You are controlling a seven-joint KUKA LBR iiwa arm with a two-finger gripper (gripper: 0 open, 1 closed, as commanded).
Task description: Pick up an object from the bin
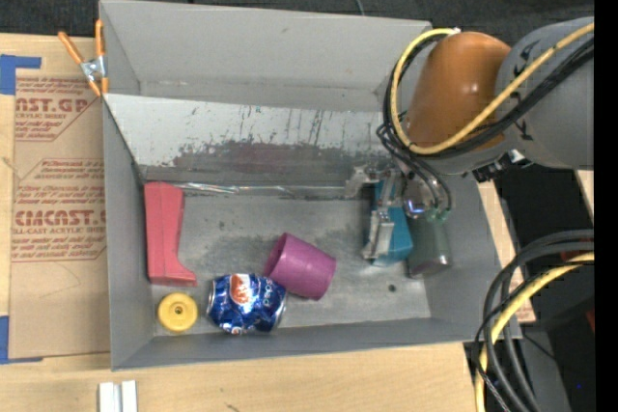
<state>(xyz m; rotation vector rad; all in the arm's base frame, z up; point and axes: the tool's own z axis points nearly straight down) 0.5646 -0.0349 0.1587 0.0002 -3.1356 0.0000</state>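
My gripper (402,244) is low over the floor at the right end of the bin, close to the right wall. A small teal-blue block (394,244) sits between its fingers, and both fingers press against the block's sides. The block's lower end is at floor level; I cannot tell whether it is lifted. The nearest other thing is a grey cylinder just right of the block; a magenta cup (301,266) is lying on its side to the left of the gripper with its mouth facing left.
A crushed blue can (246,302) lies by the front wall below the cup. Left of it is a yellow round cap (178,312). A pink L-shaped block (164,233) lies along the left wall. The arm's orange cover and cables hang over the bin's right rim.
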